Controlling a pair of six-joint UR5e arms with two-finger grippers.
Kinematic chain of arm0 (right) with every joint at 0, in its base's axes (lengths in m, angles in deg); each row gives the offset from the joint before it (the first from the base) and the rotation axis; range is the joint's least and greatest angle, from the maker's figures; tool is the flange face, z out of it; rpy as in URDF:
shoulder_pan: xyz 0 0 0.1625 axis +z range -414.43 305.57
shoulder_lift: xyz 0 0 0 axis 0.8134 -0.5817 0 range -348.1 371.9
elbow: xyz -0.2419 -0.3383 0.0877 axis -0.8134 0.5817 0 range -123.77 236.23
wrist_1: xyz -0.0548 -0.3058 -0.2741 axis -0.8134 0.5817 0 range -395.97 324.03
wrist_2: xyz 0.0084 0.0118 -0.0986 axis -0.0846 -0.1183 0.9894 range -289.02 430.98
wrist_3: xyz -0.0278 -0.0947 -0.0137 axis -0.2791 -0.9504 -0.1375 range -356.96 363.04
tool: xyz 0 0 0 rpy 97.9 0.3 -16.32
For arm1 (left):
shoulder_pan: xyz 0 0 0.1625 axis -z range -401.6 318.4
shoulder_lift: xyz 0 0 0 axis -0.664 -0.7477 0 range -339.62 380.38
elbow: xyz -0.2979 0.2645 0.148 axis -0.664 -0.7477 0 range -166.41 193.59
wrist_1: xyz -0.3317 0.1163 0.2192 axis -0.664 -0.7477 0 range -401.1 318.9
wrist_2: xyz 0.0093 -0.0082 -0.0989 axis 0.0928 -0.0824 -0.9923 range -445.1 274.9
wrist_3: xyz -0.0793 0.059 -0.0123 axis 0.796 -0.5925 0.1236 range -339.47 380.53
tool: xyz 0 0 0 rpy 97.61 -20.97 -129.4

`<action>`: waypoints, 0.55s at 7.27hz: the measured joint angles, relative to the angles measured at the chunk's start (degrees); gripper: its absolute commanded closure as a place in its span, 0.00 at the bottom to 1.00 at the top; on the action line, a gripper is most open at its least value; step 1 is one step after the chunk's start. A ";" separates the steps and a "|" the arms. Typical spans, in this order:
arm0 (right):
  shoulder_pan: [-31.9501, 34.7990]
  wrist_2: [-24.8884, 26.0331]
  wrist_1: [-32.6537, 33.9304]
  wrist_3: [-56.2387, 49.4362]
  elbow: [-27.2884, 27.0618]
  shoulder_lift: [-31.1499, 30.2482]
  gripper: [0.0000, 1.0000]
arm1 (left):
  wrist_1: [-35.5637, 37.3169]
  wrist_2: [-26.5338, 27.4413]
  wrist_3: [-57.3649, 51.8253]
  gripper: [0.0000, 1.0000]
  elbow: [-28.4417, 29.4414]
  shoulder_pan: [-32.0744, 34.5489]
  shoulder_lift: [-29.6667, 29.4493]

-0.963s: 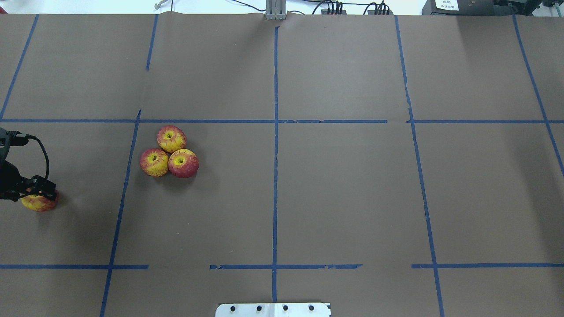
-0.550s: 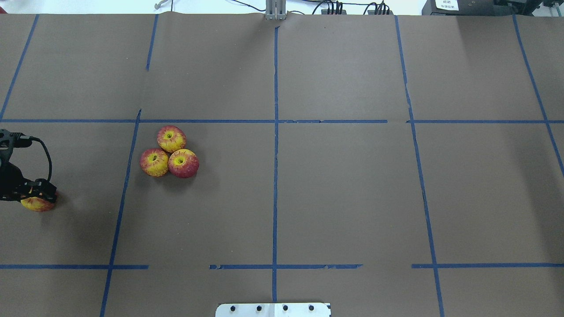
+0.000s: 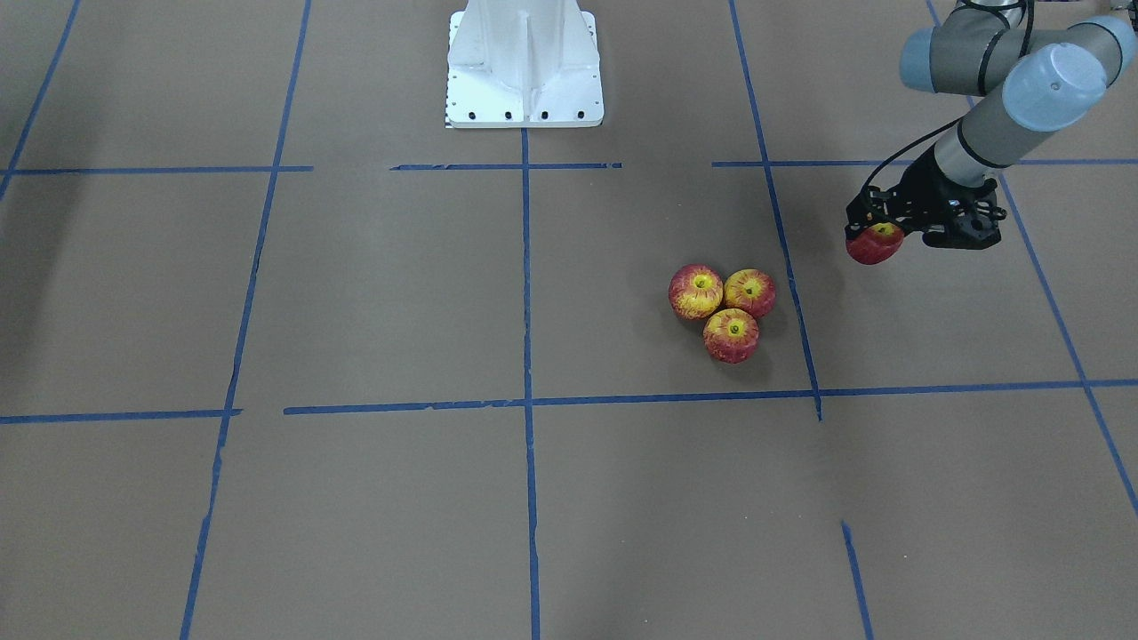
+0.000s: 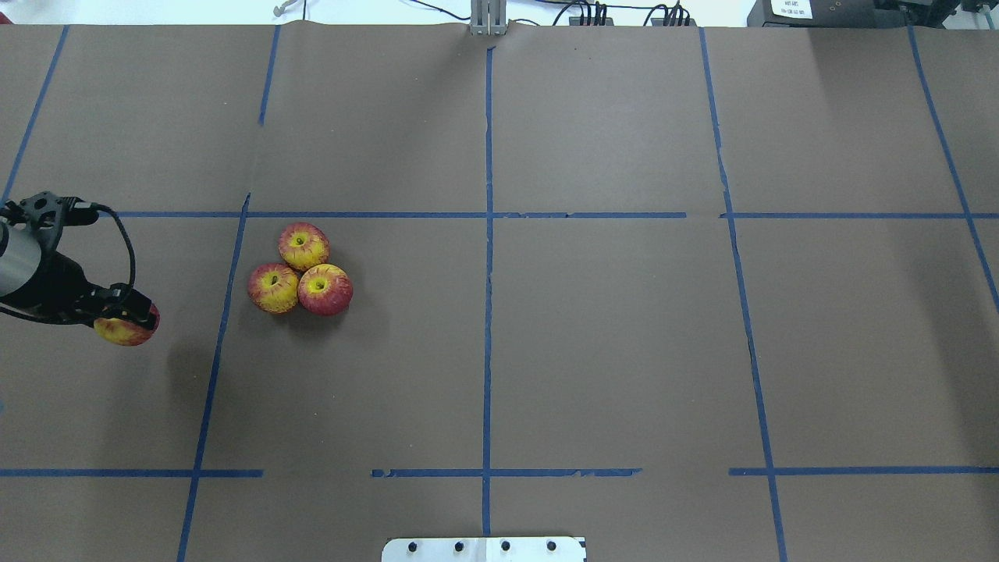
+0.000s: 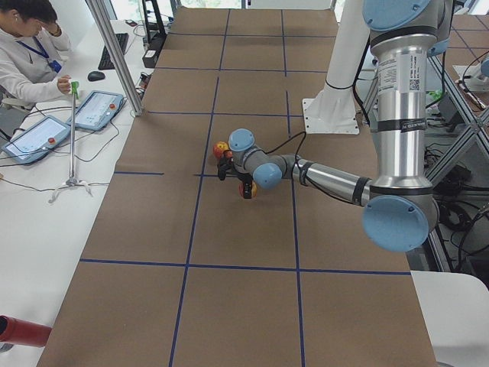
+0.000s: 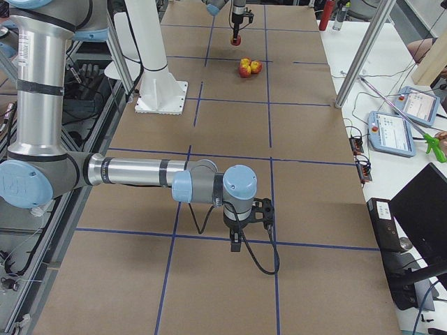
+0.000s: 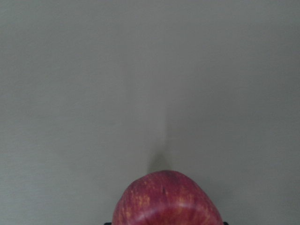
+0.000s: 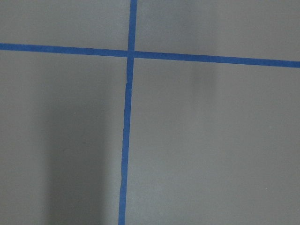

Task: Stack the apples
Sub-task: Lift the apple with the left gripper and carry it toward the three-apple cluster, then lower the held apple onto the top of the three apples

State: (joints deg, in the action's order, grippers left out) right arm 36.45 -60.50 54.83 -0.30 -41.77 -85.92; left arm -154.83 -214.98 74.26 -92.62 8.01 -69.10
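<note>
**Left arm.** The black two-finger left gripper is clamped on 1 small round red apple with yellow streaks, with 1 finger on each side of the fruit. In the front-facing view the yellow top of this gripped apple faces up into the gripper body. In the left wrist view its red skin fills the bottom centre, with bare paper beyond it. The gripped apple appears to hang clear of the surface, since its shadow falls apart from it in the overhead view. Contact cannot be fully ruled out from these angles.

**Remaining fruit.** 3 red-and-yellow apples rest on the brown paper-covered table in a tight triangular cluster. Each touches the other 2, and the dark stem dimples face up:
- far apple
- near-left apple
- near-right apple, the reddest of the 3

A blue tape grid line runs between the cluster and the gripped apple. The gripped apple is over the neighbouring grid cell on the robot's left, near the cluster but not touching it.

**Right arm.** The right gripper points down at the table, near a crossing of blue tape lines and well apart from all 4 apples. It shows only in the exterior right view. Whether its fingers are parted or together cannot be told.

**Base.** The white robot base plate stands at the table's near-robot edge, on the centre line.
</note>
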 measured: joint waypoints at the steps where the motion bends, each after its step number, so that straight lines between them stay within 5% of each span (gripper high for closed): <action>1: 0.00 0.00 0.00 0.00 0.00 0.00 0.00 | 3.20 -0.44 2.18 1.00 -0.28 0.02 -4.56; 4: 0.00 0.00 0.00 0.00 0.00 0.00 0.00 | 13.73 -0.22 7.27 1.00 1.08 -2.05 -17.34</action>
State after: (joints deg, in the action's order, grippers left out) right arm 36.45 -60.50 54.82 -0.30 -41.77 -85.92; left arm -141.10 -215.20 81.52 -91.54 5.96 -86.44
